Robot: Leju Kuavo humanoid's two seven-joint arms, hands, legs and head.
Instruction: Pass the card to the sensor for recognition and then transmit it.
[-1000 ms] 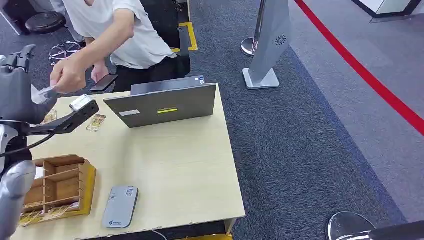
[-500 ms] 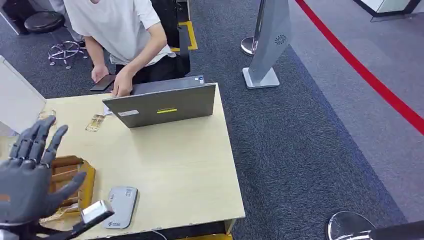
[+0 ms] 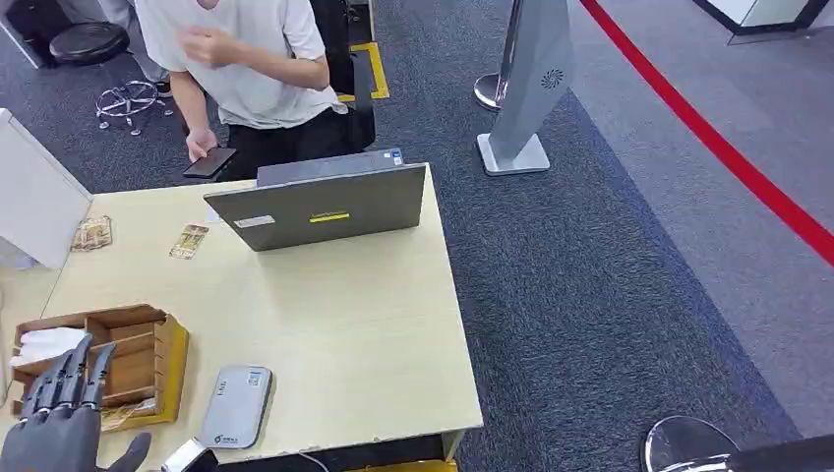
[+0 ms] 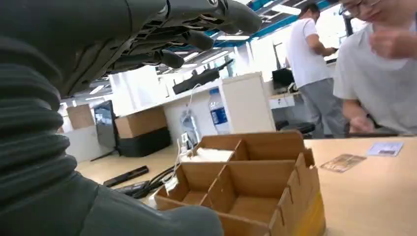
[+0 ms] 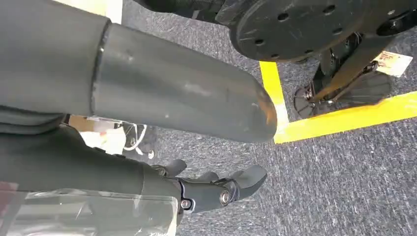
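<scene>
My left hand [image 3: 59, 425] hovers low at the table's near left corner with its fingers spread and nothing in it. In the left wrist view its fingers [image 4: 196, 29] stretch out above the cardboard organizer [image 4: 246, 182]. The grey card sensor [image 3: 236, 405] lies flat near the front edge, just right of that hand. A white card [image 3: 211, 212] lies by the laptop's left corner, and a patterned card [image 3: 189, 241] lies in front of it. My right hand [image 5: 216, 191] hangs over the carpet, loosely curled and holding nothing.
A grey laptop [image 3: 320, 206] stands at the table's far edge. Behind it sits a person [image 3: 246, 59] holding a phone [image 3: 209, 162]. The cardboard organizer [image 3: 108, 359] sits at the near left, a white panel [image 3: 34, 197] at the far left. A grey sign stand [image 3: 531, 88] stands on the carpet.
My left hand has dropped from up near the person's hand to the table's near left corner. The person reached down beside the laptop, then drew that hand back to the chest.
</scene>
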